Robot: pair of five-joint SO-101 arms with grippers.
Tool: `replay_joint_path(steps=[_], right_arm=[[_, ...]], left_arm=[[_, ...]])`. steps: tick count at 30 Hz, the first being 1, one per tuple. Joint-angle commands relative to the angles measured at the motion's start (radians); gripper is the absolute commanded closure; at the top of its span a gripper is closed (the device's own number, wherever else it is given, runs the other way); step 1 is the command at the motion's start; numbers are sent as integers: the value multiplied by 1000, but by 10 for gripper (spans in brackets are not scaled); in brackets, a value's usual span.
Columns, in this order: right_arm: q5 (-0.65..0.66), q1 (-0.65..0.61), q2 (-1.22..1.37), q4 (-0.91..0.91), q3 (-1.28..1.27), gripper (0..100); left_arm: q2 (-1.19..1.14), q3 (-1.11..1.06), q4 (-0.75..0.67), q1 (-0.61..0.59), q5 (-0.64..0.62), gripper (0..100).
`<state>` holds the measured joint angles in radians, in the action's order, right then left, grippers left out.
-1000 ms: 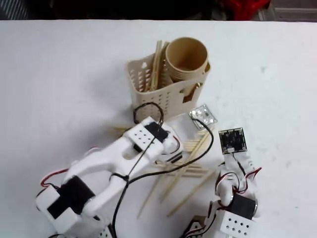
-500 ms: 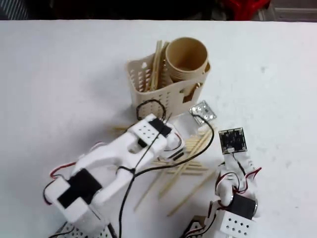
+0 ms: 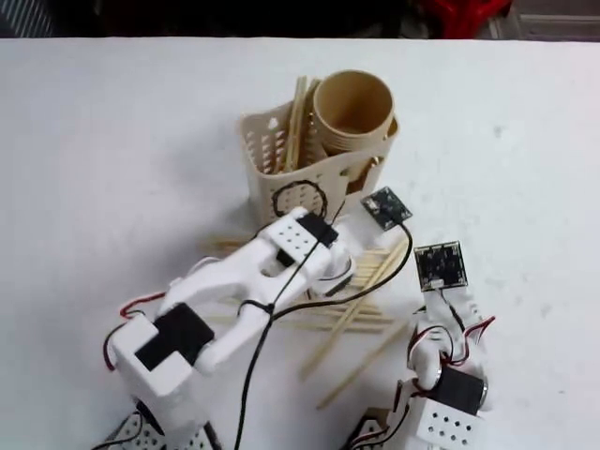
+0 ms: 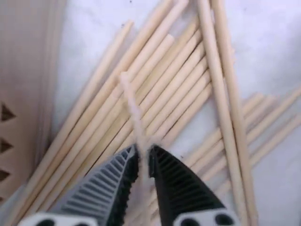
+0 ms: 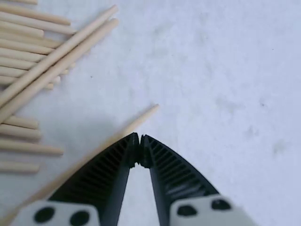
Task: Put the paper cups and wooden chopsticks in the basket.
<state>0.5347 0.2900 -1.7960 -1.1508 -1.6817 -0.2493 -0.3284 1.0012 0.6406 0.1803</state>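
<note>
Chopstick (image 4: 130, 101), slim round wood, pinched in ribbed left claw (image 4: 141, 153); right claw (image 5: 139, 143) closed, empty.

Bare table (image 3: 112, 141) lies open on either side of the basket (image 3: 323, 178) and behind it. In front of it, the left arm (image 3: 234, 291) and scattered chopsticks (image 3: 361, 322) crowd the approach. Stacked cups fill the right part of the basket's mouth.

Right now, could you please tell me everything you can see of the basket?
The basket is a beige box, plastic by the look, with rows of slots in its walls and a handle hole in one side. It stands upright on the white table. Inside are stacked paper cups and several chopsticks leaning on end. A black cable loops before its front wall.
</note>
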Motion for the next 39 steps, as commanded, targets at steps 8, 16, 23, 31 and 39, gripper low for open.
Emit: replay_joint_path(steps=[8,16,23,31,39], right_arm=[[-11,8,-7,16,-8,981],[-11,8,-7,16,-8,981],[-11,8,-7,16,-8,981],[-11,8,-7,16,-8,981],[-11,8,-7,16,-8,981]], left_arm=[[68,61,31,-2,52,978],[467,69,141,5,86,978],[803,236,176,-2,114,978],[843,457,-123,-8,118,978],[736,301,-473,-185,29,979]])
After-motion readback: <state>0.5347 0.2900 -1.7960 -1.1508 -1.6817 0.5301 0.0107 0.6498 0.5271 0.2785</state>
